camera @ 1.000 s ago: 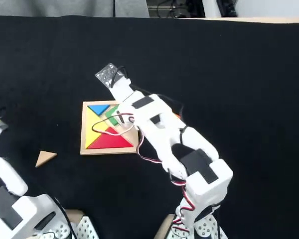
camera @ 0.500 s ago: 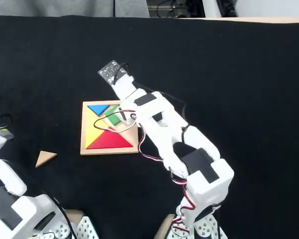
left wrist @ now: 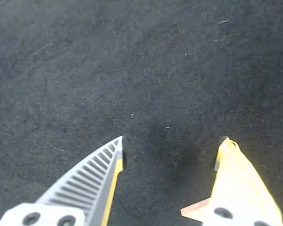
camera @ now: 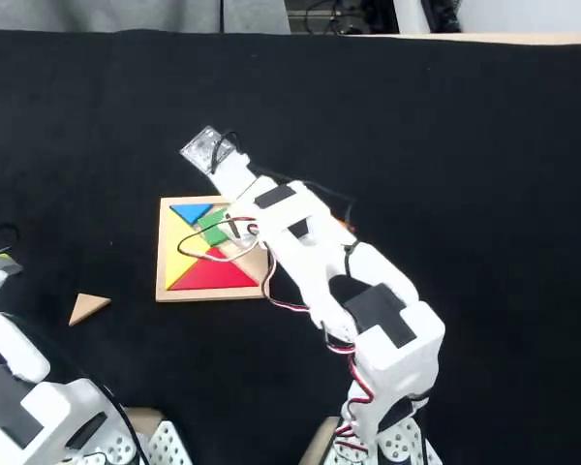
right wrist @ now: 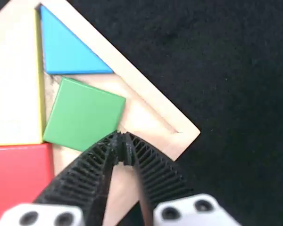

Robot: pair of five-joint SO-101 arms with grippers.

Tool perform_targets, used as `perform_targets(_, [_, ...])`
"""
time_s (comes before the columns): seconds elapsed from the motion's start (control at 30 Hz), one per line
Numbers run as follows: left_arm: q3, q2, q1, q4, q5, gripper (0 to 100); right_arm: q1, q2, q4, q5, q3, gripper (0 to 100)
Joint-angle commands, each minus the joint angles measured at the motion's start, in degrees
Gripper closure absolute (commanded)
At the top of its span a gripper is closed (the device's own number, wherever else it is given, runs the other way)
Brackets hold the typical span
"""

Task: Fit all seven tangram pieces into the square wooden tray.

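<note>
The black counter (camera: pixel 465 145) is the biggest thing here. The white right arm (camera: pixel 310 262) stretches across it to the square wooden tray (camera: pixel 163 252), and the left arm (camera: pixel 19 397) sits far off to the side. The right hand (right wrist: pixel 121 143) is over one corner of the tray. Its two black fingers are pressed together with nothing between them. The red triangle (camera: pixel 218 276), the biggest piece, lies flat in the tray just beside this hand. The yellow triangle (camera: pixel 181 257) lies next to the red one, a bit farther from the hand. The blue triangle (right wrist: pixel 66 52) lies in the tray past the green square, away from the hand. The green square (right wrist: pixel 85 115) is the closest piece, and the fingertips sit right at one of its corners. Bare wood of the tray shows under the hand, by the rim. The left hand (left wrist: pixel 172 150) has its fingers wide apart and holds nothing, with black counter under it. The small tan triangle (camera: pixel 87 308) lies on the counter outside the tray, well apart from the right hand. One corner of it peeks out just beside the left hand's yellow finger.
</note>
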State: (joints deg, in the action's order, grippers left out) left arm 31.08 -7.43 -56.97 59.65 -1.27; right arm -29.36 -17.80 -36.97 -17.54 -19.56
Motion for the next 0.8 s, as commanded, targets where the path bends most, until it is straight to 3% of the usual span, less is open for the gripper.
perform_targets(0.0, [-0.22,-2.29,-0.31,-0.88,0.44,69,-2.11,0.75,-0.53,-1.23,3.3,98.8])
perform_targets(0.53, [1.36,5.98,4.18,-3.69,0.44,69,-4.48,-2.24,-0.7,-1.32,9.54,98.8])
perform_targets(0.77, [-1.27,10.64,2.95,-4.92,0.26,69,-0.7,8.57,-7.91,-0.88,6.55,98.8])
